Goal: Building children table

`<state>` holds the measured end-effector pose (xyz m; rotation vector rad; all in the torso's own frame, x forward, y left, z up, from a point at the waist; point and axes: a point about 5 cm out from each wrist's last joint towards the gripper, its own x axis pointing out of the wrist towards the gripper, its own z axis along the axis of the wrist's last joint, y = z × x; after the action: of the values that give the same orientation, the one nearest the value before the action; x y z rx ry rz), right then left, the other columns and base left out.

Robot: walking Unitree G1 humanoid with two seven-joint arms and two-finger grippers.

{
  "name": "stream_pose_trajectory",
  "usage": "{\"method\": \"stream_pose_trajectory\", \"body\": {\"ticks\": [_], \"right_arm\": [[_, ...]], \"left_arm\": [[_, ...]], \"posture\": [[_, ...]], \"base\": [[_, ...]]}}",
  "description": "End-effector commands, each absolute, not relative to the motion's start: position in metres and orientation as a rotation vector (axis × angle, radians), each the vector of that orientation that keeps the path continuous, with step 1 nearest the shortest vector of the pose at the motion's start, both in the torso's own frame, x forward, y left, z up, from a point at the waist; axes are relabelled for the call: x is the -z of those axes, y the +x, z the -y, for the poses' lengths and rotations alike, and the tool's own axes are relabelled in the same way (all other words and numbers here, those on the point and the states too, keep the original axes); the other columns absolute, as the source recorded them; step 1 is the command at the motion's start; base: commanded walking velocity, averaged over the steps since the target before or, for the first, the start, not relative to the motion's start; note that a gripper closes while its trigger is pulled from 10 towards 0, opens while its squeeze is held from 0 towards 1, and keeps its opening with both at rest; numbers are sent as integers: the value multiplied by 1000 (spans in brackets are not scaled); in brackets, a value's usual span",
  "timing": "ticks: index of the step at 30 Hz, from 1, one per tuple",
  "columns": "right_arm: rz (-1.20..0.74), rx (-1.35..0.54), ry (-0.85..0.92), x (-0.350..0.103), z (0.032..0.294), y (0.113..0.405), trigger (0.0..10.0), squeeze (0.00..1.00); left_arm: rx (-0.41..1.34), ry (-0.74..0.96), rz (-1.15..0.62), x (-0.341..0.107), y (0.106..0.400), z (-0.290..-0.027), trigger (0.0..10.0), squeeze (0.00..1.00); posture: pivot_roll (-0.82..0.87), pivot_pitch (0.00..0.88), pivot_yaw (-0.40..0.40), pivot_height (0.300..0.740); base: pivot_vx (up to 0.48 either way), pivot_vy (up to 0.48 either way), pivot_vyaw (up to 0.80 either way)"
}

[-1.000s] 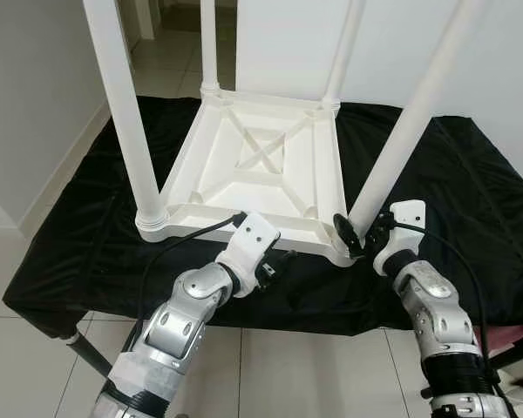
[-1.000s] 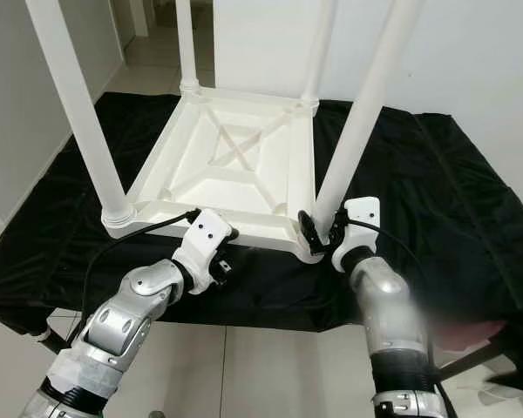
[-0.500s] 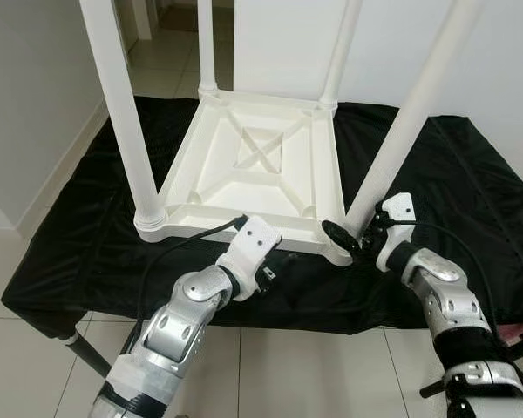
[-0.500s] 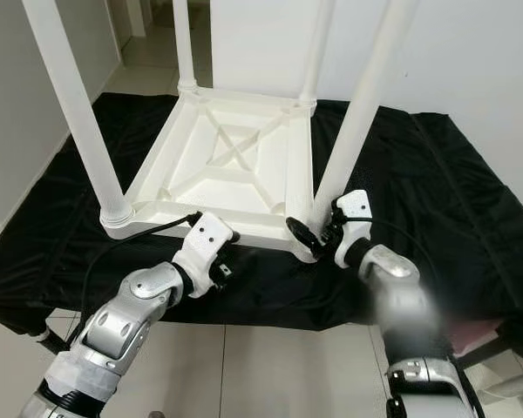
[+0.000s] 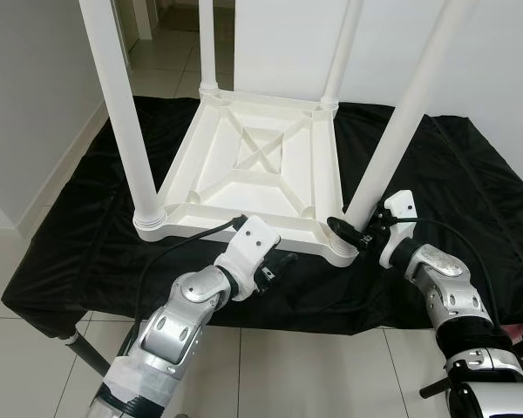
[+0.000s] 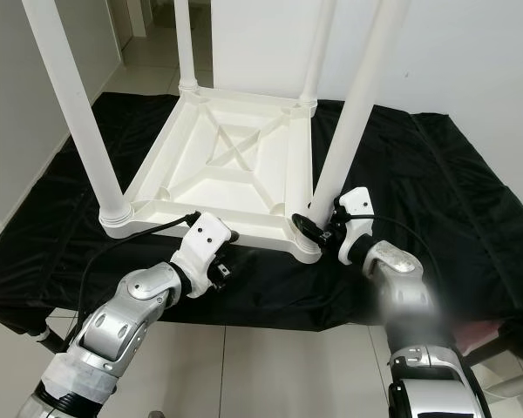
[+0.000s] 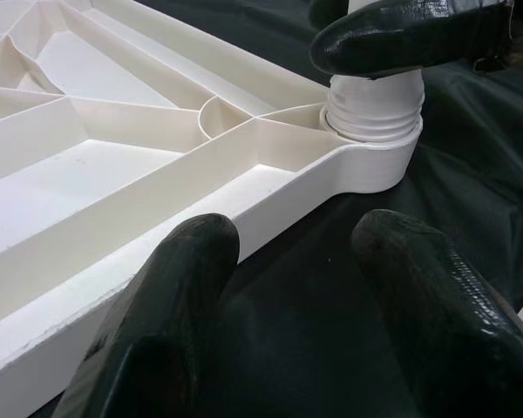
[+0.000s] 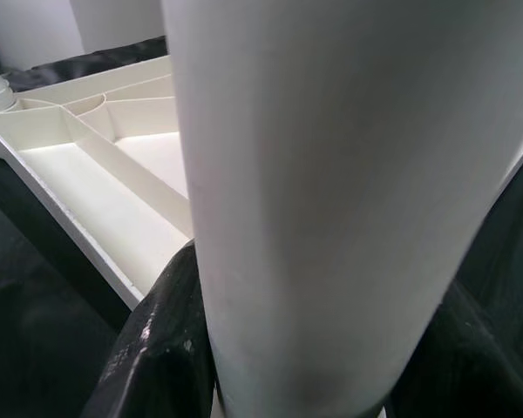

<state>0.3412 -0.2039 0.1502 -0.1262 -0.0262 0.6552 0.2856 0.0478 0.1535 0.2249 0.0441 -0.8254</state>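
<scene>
A white children's table (image 5: pixel 257 165) lies upside down on a black cloth, with its legs pointing up. My right gripper (image 5: pixel 353 231) is shut on the near right leg (image 5: pixel 401 122) just above its threaded base. In the right wrist view that leg (image 8: pixel 331 174) sits between both black fingers (image 8: pixel 157 348). My left gripper (image 5: pixel 275 266) is open at the tabletop's front edge, holding nothing. In the left wrist view its fingers (image 7: pixel 170 305) straddle the cloth below the white rim, with the leg's base (image 7: pixel 370 113) ahead.
The black cloth (image 5: pixel 471 174) covers a low work table whose front edge lies just under my arms. Tiled floor (image 5: pixel 270 366) lies below. The near left leg (image 5: pixel 122 113) and two far legs stand upright. A wall runs along the left.
My right forearm has swung outward to the right while its gripper stays at the base of the near right leg. The left arm has barely moved.
</scene>
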Motion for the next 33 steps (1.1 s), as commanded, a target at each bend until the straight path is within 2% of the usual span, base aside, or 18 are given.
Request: {"method": "stream_pose_trajectory", "body": {"ticks": [1,8,15,22,24,26,27,28,30,33], "right_arm": [[18,-639,-105,-146,202,342,10000,0],[61,-487,-51,-152,202,346,10000,0],[83,-420,-41,-155,193,341,10000,0],[90,-185,-9,-155,189,332,10000,0],[90,-185,-9,-155,189,332,10000,0],[85,-121,-11,-153,188,329,10000,0],[66,-15,-2,-149,185,324,10000,0],[66,-15,-2,-149,185,324,10000,0],[23,126,-4,-141,179,315,10000,0],[-1,215,27,-136,172,309,10000,0]], "left_arm": [[839,226,-54,-152,284,-46,10000,0],[847,230,-53,-152,284,-46,10000,0],[850,230,-57,-151,284,-45,10000,0],[855,228,-60,-150,283,-45,10000,0],[855,228,-60,-150,283,-45,10000,0],[858,229,-61,-150,283,-44,10000,0],[863,228,-62,-149,283,-43,10000,0],[863,228,-62,-149,283,-43,10000,0],[869,231,-63,-149,283,-42,10000,0],[868,230,-61,-149,283,-41,10000,0]], "posture": [[2,45,-43,740],[-5,46,-38,740],[-7,47,-37,740],[-17,49,-28,740],[-17,49,-28,740],[-19,50,-27,740],[-22,48,-26,740],[-22,48,-26,740],[-19,46,-31,740],[-15,44,-38,740]], "base": [[0,0,0],[0,0,0],[0,0,0],[0,0,0],[0,0,0],[0,0,0],[0,0,0],[0,0,0],[0,0,0],[0,0,0]]}}
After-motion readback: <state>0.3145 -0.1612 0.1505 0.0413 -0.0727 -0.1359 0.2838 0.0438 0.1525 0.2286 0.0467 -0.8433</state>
